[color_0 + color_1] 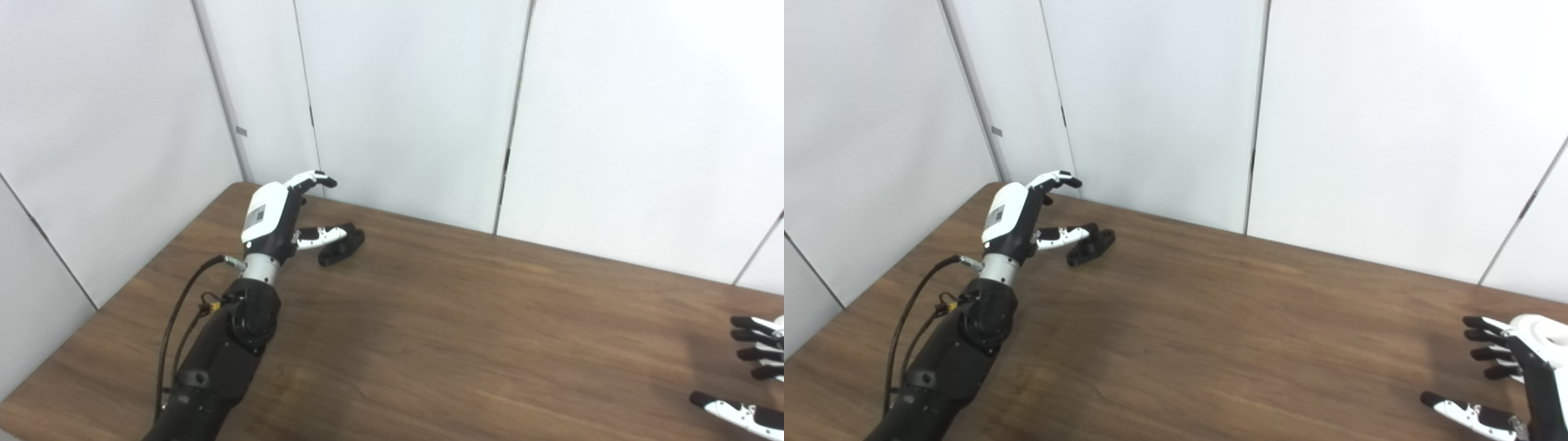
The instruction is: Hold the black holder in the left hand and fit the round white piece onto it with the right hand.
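Left hand (278,214) spread over the far left of the table (465,331), thumb touching the black holder (340,244), likely lining up a grasp. Right hand (1516,373) spread, holding nothing; round white piece (1543,327) sits just behind its fingers.

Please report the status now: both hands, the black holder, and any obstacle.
Left hand open, thumb at black holder, not gripping. Right hand open near a white piece. Table between them bare.
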Controlling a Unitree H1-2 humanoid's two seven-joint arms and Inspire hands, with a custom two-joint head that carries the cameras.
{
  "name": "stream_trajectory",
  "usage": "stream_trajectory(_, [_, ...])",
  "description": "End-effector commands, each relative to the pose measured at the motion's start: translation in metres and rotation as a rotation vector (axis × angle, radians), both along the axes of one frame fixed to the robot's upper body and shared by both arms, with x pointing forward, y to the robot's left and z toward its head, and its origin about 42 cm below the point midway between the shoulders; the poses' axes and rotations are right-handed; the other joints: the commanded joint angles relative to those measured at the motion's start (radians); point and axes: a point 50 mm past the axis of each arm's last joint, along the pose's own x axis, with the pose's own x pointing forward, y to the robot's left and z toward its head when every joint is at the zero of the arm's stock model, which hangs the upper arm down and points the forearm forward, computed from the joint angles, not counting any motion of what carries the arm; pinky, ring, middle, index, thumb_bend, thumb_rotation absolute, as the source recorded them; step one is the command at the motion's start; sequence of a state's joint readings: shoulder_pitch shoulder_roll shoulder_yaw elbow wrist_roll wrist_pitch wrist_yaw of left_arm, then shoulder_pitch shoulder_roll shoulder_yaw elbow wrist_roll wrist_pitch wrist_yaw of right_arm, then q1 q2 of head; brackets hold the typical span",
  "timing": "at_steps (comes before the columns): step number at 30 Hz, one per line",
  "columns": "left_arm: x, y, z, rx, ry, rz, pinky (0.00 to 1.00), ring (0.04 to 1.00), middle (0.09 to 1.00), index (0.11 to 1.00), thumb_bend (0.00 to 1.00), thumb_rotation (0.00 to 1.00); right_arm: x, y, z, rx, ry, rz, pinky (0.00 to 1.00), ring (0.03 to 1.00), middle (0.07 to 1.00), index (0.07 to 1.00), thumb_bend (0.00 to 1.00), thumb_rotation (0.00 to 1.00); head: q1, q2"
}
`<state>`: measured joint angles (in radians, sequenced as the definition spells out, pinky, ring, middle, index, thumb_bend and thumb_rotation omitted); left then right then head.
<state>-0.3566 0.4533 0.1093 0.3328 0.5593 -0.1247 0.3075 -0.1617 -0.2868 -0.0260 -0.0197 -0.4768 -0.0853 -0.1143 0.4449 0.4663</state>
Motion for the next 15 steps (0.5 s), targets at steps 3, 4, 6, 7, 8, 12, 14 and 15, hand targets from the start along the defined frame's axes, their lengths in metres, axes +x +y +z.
stream_trajectory(3, [0.012, 0.009, 0.025, 0.065, -0.049, 0.067, 0.66, 0.823, 0.854, 0.712, 0.98, 0.26, 0.006, -0.001, 0.020, -0.006, -0.089, 0.021, 0.51, 0.622, 0.697, 0.726, 0.73, 0.00, -0.001, 0.002])
stream_trajectory(4, [0.013, 0.010, 0.023, 0.065, -0.034, 0.079, 0.67, 0.827, 0.857, 0.713, 0.98, 0.26, 0.006, -0.001, 0.020, -0.005, -0.089, 0.022, 0.51, 0.622, 0.697, 0.726, 0.73, 0.00, 0.000, 0.004])
stream_trajectory(6, [0.015, 0.011, 0.021, 0.064, -0.010, 0.094, 0.69, 0.855, 0.878, 0.727, 0.99, 0.27, 0.007, -0.002, 0.020, -0.006, -0.088, 0.022, 0.51, 0.625, 0.697, 0.725, 0.72, 0.00, 0.001, 0.005])
stream_trajectory(7, [0.015, 0.011, 0.019, 0.062, 0.012, 0.105, 0.70, 0.865, 0.886, 0.732, 1.00, 0.27, 0.007, -0.002, 0.020, -0.009, -0.089, 0.022, 0.52, 0.626, 0.698, 0.725, 0.72, 0.00, 0.001, 0.005])
stream_trajectory(8, [0.016, 0.010, 0.019, 0.060, 0.026, 0.112, 0.72, 0.884, 0.904, 0.740, 1.00, 0.28, 0.007, -0.002, 0.020, -0.010, -0.089, 0.022, 0.51, 0.624, 0.697, 0.724, 0.72, 0.00, 0.001, 0.005])
stream_trajectory(12, [0.017, 0.011, 0.017, 0.054, 0.071, 0.131, 0.73, 0.899, 0.921, 0.740, 1.00, 0.28, 0.007, -0.004, 0.020, -0.012, -0.093, 0.022, 0.50, 0.617, 0.694, 0.723, 0.72, 0.00, -0.002, 0.006])
stream_trajectory(14, [0.017, 0.011, 0.016, 0.053, 0.094, 0.139, 0.73, 0.907, 0.931, 0.737, 1.00, 0.29, 0.006, -0.004, 0.020, -0.012, -0.093, 0.021, 0.50, 0.616, 0.693, 0.724, 0.72, 0.00, -0.003, 0.006])
stream_trajectory(15, [0.017, 0.011, 0.014, 0.052, 0.104, 0.141, 0.73, 0.909, 0.935, 0.735, 1.00, 0.30, 0.006, -0.004, 0.020, -0.012, -0.093, 0.021, 0.50, 0.615, 0.692, 0.723, 0.72, 0.00, -0.003, 0.006])
